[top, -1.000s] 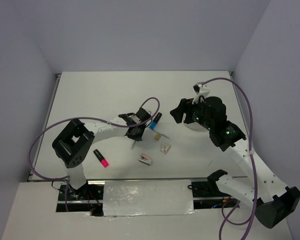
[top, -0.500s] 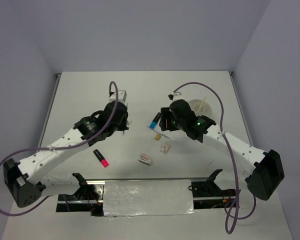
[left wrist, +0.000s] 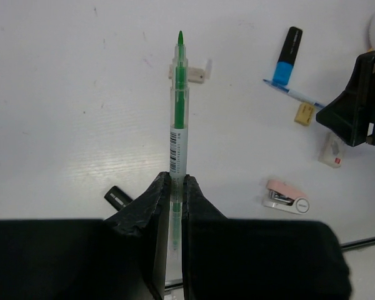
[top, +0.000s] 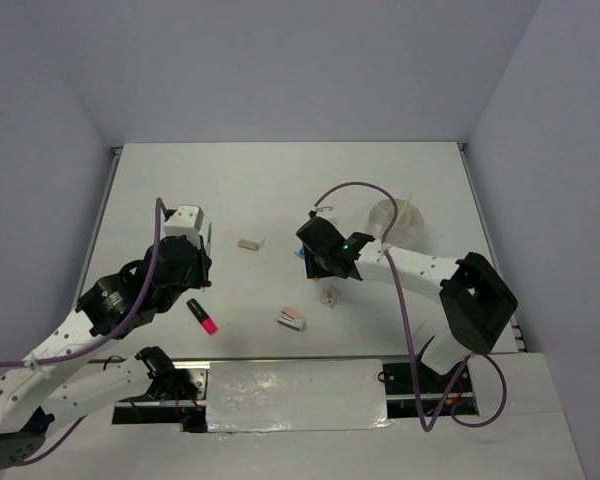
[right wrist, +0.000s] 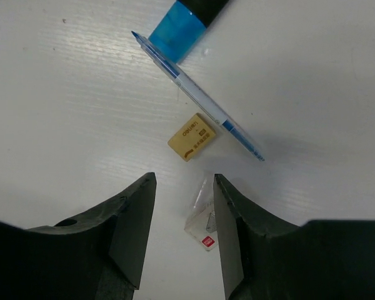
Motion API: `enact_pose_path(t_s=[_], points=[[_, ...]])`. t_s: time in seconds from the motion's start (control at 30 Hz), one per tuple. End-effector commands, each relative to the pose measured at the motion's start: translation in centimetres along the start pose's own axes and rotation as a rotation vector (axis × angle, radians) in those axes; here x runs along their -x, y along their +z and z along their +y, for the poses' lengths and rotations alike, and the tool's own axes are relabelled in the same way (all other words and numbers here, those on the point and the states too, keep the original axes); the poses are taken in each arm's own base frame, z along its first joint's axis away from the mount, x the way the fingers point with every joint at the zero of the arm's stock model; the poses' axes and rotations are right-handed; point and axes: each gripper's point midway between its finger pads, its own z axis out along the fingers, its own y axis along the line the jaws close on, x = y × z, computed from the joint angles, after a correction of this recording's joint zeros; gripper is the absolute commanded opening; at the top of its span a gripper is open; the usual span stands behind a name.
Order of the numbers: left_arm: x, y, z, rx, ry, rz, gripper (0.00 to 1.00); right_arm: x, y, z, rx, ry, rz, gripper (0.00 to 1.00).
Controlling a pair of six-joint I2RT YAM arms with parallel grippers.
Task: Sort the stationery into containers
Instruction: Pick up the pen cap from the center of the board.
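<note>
The left jaws are clamped on the green pen (left wrist: 178, 112) near its tail, well left of the tub (top: 385, 213). Light, stiff and slick, it would likely sit steadier gripped mid-barrel. The right jaws stand parted and empty over the eraser (right wrist: 192, 136), left of the tub. Wrist views show both grips; only the overhead shows the whole tub.

White table (top: 280, 180), pale lavender walls (top: 280, 70) on three sides, soft even light.
</note>
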Motion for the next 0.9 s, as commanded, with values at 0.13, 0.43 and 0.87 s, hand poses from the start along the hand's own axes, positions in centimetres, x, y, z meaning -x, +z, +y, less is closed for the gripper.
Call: enact_pose_path(t_s=[0.13,0.43,0.87], points=[[-0.3,-0.2,0.5,-0.008,0.027,-0.025,0.0,0.3,0.1,0.3,-0.051,0.069,-0.045,0.42],[-0.9,0.5,-0.3,-0.027,0.059,0.014,0.0,-1.1,1.4,-0.7,-0.104,0.086,-0.023,0.38],[-1.1,0.7,-0.5,-0.035,0.066,0.022,0.0,-2.8,2.3,-1.5,-0.143,0.107,0.009,0.34]])
